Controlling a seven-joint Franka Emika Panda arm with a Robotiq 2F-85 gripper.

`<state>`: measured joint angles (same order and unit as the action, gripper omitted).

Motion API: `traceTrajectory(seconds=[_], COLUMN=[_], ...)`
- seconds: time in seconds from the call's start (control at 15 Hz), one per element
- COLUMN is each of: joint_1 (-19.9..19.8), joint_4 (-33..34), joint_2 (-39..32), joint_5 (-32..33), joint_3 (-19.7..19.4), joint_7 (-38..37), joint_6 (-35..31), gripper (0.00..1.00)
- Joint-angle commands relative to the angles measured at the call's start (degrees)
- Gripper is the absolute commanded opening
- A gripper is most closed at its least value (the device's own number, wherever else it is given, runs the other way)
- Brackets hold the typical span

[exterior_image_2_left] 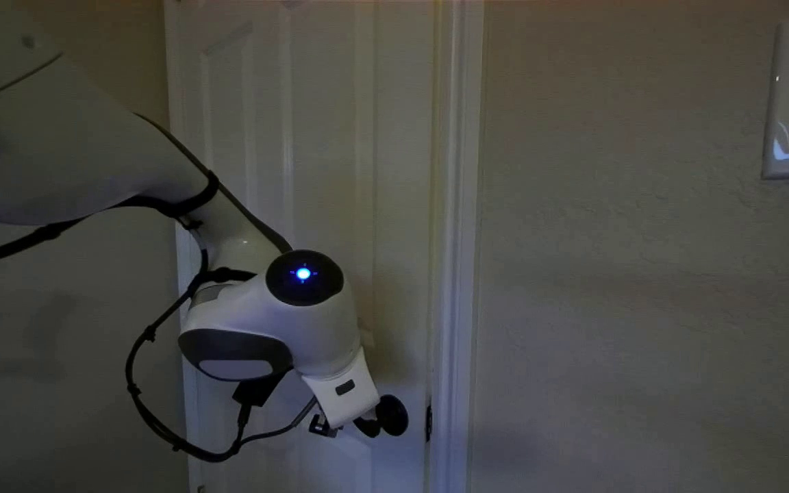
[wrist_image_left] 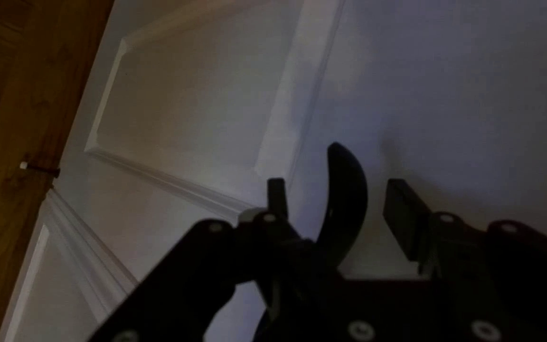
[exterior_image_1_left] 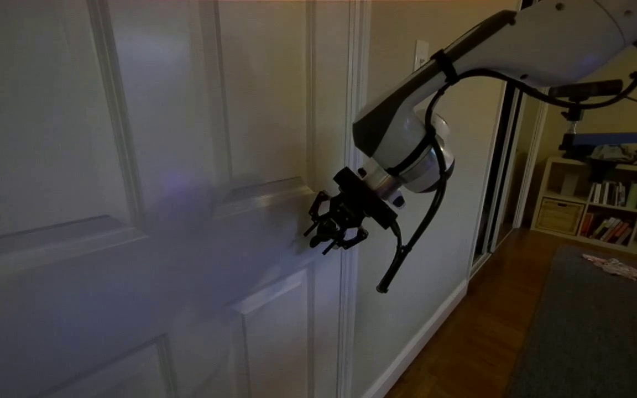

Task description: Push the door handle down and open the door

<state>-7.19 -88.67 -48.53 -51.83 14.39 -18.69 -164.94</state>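
Step, as judged: press down the near-black curved metal lever handle [wrist_image_left: 349,199]. Wrist view: load it near its tip with the black finger [wrist_image_left: 401,218] at three o'clock, toward the brown wooden floor [wrist_image_left: 22,85] at ten; swing the white painted panelled door [exterior_image_1_left: 186,265] only at full travel. Black metal claw [wrist_image_left: 336,185]: spread, gap wider than the lever between its fingers; nothing pinched, contact unclear.
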Motion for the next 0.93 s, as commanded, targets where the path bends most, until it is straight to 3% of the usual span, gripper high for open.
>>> traceTrajectory(seconds=[0.0, 0.2, 0.33, 0.4, 0.87], joint_1=[2.59, 3.91, 4.49, 4.8, 8.02], joint_4=[2.37, 1.43, 0.38, -0.29, -0.89], joint_2=[-0.05, 0.87, 1.6, 1.97, -2.73], joint_5=[-0.39, 0.12, -0.02, -0.02, 1.71], joint_3=[-3.25, -5.12, -5.78, -6.12, -11.14], joint_7=[-1.35, -1.94, -2.29, -2.31, -6.7], joint_6=[2.91, 3.95, 3.91, 3.63, 4.58], gripper=[0.27, 0.08, 0.05, 0.08, 0.06])
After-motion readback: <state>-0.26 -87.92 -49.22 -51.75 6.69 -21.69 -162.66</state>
